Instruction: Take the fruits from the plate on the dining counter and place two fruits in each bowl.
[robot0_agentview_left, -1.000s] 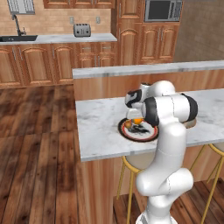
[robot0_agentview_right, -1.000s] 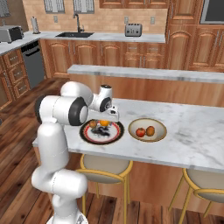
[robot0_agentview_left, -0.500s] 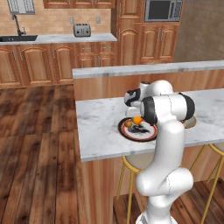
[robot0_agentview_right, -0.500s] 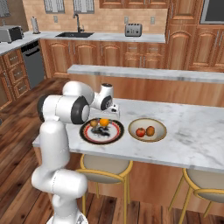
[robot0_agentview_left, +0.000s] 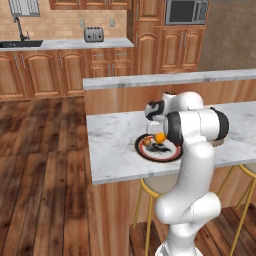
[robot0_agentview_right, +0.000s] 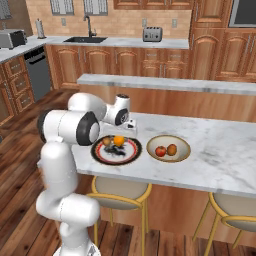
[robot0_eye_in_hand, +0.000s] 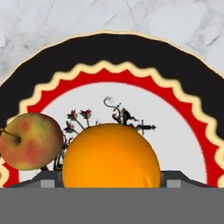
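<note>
Closing our two-finger gripper (robot0_eye_in_hand: 109, 186) narrowly around the bright round orange (robot0_eye_in_hand: 110, 155) on the black-rimmed, red-banded plate (robot0_eye_in_hand: 131, 52), mottled apple (robot0_eye_in_hand: 29, 141) at its nine o'clock, we judge the next move a lift toward the empty bowl, since the tan bowl (robot0_agentview_right: 168, 149) holds two.

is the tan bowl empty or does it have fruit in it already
Not empty. The tan bowl holds two fruits side by side: a red apple and a brownish-orange one.

veined marble counter (robot0_agentview_left: 115, 145), smooth orange (robot0_eye_in_hand: 110, 156)
</note>
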